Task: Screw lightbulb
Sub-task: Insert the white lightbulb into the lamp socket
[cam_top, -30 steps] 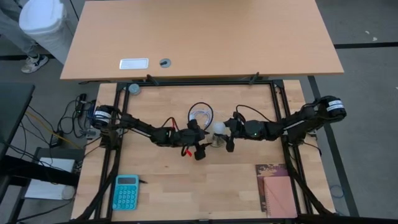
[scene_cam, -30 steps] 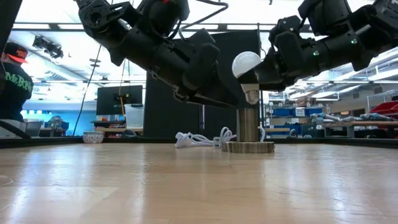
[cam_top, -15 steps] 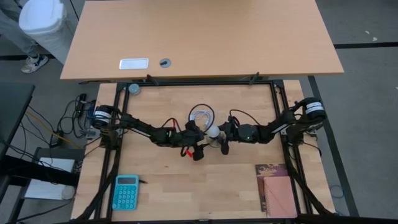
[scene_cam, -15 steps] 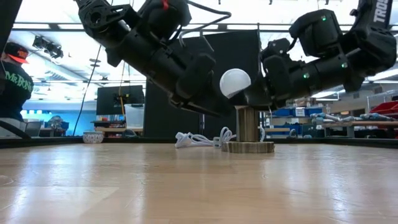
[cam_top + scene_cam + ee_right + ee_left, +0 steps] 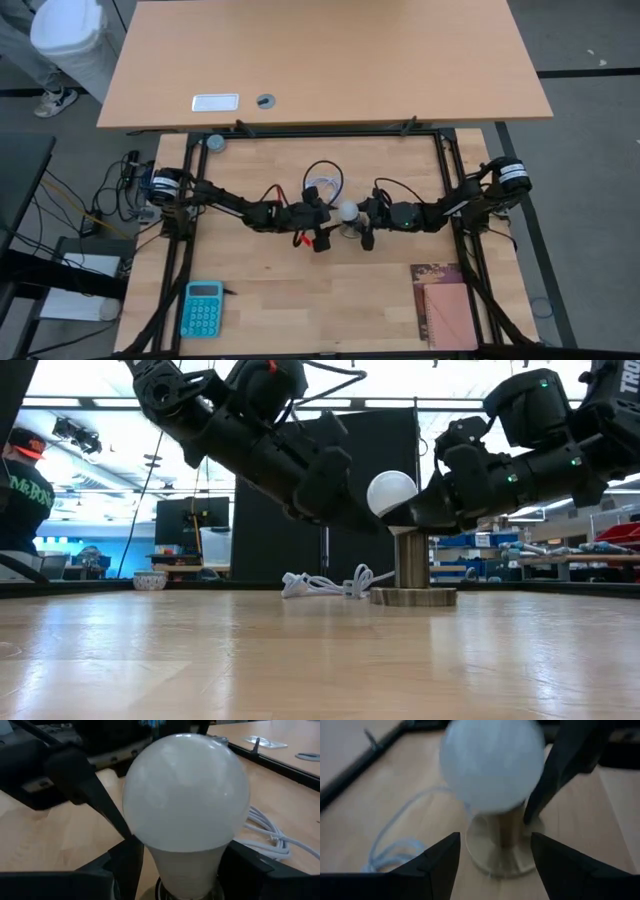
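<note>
Lightbulb (image 5: pixel 391 493) held by right gripper (image 5: pixel 362 226) over socket stand (image 5: pixel 412 573), frame centre.
Left gripper (image 5: pixel 318 236) stands wide; cross-threading is risked if bulb is tilted.

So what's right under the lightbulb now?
Under the lightbulb stands a short metal post on a round base, on the wooden table. The bulb's screw end is hidden by the right gripper, jaws closed on its neck.
</note>
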You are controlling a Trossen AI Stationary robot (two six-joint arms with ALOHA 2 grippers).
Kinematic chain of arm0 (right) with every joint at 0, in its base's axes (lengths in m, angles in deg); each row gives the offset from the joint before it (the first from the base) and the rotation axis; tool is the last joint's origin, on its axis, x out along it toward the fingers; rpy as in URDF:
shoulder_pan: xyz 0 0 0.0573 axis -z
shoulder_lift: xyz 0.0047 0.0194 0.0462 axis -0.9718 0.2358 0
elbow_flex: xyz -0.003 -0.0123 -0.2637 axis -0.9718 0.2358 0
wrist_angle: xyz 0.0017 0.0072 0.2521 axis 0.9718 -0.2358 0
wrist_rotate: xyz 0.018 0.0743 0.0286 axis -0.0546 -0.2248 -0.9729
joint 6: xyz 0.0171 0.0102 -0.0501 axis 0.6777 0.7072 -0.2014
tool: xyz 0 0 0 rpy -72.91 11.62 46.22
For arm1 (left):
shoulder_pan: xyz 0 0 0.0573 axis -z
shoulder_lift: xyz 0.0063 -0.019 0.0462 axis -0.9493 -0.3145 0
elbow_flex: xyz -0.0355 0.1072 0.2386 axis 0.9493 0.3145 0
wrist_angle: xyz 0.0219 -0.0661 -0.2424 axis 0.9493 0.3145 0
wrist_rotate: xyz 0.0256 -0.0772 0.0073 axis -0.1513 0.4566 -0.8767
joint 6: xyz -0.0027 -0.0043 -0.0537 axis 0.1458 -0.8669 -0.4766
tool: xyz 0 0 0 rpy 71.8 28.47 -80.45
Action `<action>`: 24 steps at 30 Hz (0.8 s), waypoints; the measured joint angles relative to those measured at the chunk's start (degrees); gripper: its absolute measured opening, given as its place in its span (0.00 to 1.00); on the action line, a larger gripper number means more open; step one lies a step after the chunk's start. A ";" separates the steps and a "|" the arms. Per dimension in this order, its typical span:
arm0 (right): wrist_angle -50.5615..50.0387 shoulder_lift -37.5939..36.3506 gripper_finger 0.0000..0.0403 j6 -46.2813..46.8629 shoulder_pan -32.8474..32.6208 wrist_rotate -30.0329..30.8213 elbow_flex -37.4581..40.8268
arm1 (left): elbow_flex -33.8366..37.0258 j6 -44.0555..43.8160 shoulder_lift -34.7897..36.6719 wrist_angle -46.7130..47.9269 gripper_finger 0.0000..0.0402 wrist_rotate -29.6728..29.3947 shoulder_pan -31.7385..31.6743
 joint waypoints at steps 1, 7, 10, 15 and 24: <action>-0.20 0.00 0.57 -0.15 0.00 0.00 0.00 | -0.50 0.84 0.00 0.05 0.62 0.00 -0.10; -0.28 0.00 0.57 -1.19 0.07 0.39 0.00 | -3.80 2.89 -0.02 2.57 0.62 0.07 -0.74; -0.30 0.00 0.57 -2.43 0.07 0.33 0.00 | -5.43 3.33 -0.02 4.28 0.62 0.08 -1.00; -0.36 0.00 0.57 -4.80 0.03 0.04 0.00 | -6.54 5.25 0.00 4.03 0.62 0.01 -1.43; -3.08 -0.04 0.57 -5.82 0.02 -0.71 -0.02 | -6.68 5.82 0.00 4.72 0.62 4.13 -2.11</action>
